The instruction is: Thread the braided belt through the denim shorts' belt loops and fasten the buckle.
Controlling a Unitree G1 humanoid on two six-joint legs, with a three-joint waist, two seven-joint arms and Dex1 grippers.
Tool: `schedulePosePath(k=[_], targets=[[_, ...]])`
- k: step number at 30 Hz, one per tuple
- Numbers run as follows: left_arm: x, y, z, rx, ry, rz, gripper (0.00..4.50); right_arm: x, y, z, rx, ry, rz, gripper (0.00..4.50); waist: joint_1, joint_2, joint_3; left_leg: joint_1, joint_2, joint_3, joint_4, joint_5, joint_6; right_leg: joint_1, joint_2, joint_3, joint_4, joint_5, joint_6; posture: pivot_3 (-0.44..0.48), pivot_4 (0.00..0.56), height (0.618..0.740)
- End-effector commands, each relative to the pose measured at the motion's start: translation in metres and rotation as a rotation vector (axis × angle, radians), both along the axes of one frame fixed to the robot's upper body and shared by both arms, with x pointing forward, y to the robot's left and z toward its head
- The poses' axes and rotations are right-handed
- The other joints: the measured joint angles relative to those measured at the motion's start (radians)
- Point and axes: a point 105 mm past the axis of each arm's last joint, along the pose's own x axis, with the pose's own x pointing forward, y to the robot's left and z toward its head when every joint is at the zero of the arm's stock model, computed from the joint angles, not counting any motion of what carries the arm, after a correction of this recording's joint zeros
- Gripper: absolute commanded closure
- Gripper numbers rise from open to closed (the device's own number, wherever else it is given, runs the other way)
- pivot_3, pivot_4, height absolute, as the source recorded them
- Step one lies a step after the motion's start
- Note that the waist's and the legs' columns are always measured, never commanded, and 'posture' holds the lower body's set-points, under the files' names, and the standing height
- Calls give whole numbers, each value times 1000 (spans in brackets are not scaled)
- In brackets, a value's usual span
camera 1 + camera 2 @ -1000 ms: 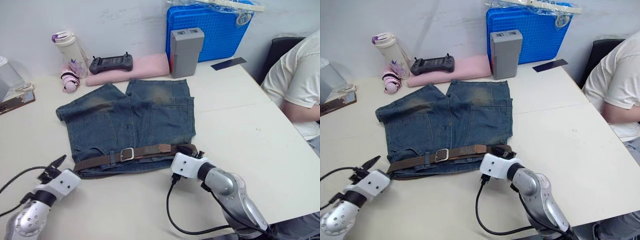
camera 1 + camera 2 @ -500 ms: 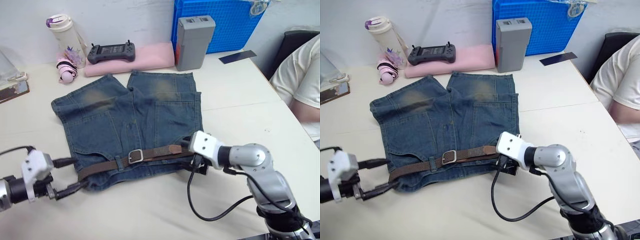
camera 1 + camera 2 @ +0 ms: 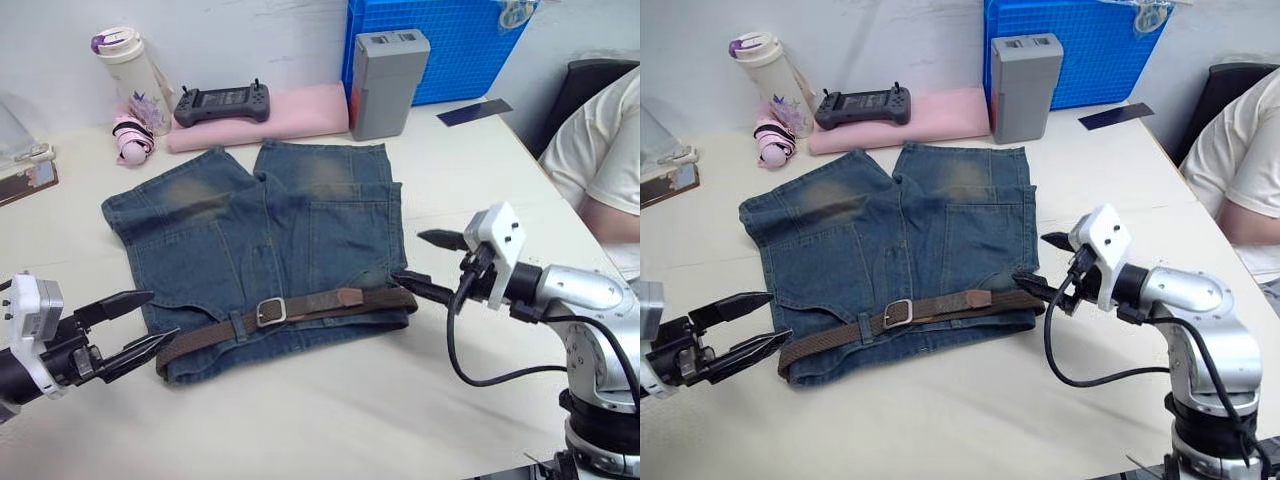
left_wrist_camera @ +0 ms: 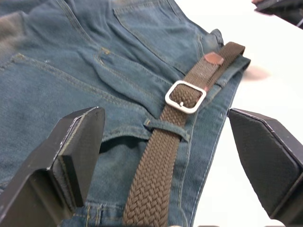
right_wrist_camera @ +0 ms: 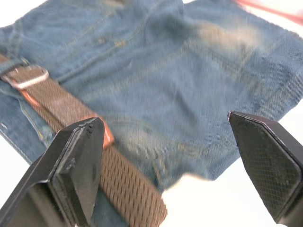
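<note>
The denim shorts (image 3: 270, 230) lie flat in mid-table, waistband toward me. The braided belt (image 3: 330, 303) runs along the waistband from the left edge to the right edge. Its silver buckle (image 3: 270, 312) sits near the middle, and the brown strap passes through the frame (image 4: 185, 96). A belt loop (image 4: 165, 128) crosses the belt just left of the buckle. My left gripper (image 3: 165, 314) is open, its tips beside the belt's left end, not touching. My right gripper (image 3: 408, 257) is open at the shorts' right edge, its lower finger close above the belt's right end.
Behind the shorts lie a pink folded cloth (image 3: 270, 130) with a black controller (image 3: 222, 103), a grey box (image 3: 388, 68) and a blue crate (image 3: 440, 50). A bottle (image 3: 128, 68) stands at back left. A person (image 3: 600, 170) sits at the right.
My right gripper has lifted off the belt's right end, swung out to the right and opened. My left gripper has drawn back slightly from the belt's left end. The belt stays put.
</note>
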Motion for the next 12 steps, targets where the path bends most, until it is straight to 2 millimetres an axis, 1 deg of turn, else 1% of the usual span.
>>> schedulePosePath(k=[1, 6, 12], targets=[[5, -5, 9, 16, -64, 7, 0, -2, -1, 6, -19, -48, 2, 53, 0, 0, 1, 0, 0, 0, 1, 0, 0, 0, 0, 1, 1, 1, 1, 0, 150, 676], [12, -11, 9, 10, -79, -5, 0, 0, -3, 6, -25, -50, -5, 53, 0, 0, 2, 1, 0, 2, 4, 1, -2, 1, 0, 2, 2, 6, -1, 0, 150, 676], [15, -14, 7, 22, -94, -10, 0, 0, -7, 6, -37, -50, -12, 53, 0, 1, 2, 1, 0, 2, 4, 3, -2, 1, 0, 2, 2, 8, -1, 0, 150, 676]])
